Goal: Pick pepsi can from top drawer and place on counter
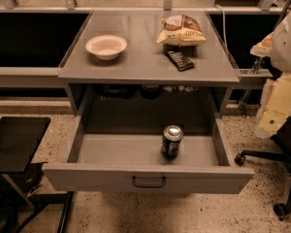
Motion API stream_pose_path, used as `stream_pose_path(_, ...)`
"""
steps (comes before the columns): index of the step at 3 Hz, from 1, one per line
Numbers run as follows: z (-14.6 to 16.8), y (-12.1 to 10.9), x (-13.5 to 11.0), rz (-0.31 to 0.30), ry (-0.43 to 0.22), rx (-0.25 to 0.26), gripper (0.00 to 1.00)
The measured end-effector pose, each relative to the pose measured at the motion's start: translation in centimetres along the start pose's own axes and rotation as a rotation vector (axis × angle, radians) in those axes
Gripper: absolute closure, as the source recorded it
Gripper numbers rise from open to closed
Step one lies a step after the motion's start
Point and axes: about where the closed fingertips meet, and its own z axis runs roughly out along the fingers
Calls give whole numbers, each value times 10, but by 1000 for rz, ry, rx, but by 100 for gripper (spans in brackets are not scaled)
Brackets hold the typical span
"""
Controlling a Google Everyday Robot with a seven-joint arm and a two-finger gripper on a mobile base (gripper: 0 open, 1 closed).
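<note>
The top drawer (148,177) is pulled open below the counter (140,57). The pepsi can (171,141) stands upright inside it, right of centre, dark with a shiny silver top. My gripper (263,46) shows at the right edge of the view on the white arm (288,38), well above the counter top. It is far above and to the right of the can and touches nothing.
On the counter are a white bowl (106,46), a chip bag (182,30) and a flat black packet (179,60). A small black side table (14,142) stands at the left. An office chair base (276,161) and pale yellow objects (281,103) are at the right.
</note>
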Motion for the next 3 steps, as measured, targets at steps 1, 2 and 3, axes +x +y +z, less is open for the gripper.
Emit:
stream_pose_path(1,0,0,0,0,0,0,0)
stream_pose_path(2,0,0,-10,-42,-71,-14,0)
stream_pose_path(3,14,9,-71,-241,-280,-126,0)
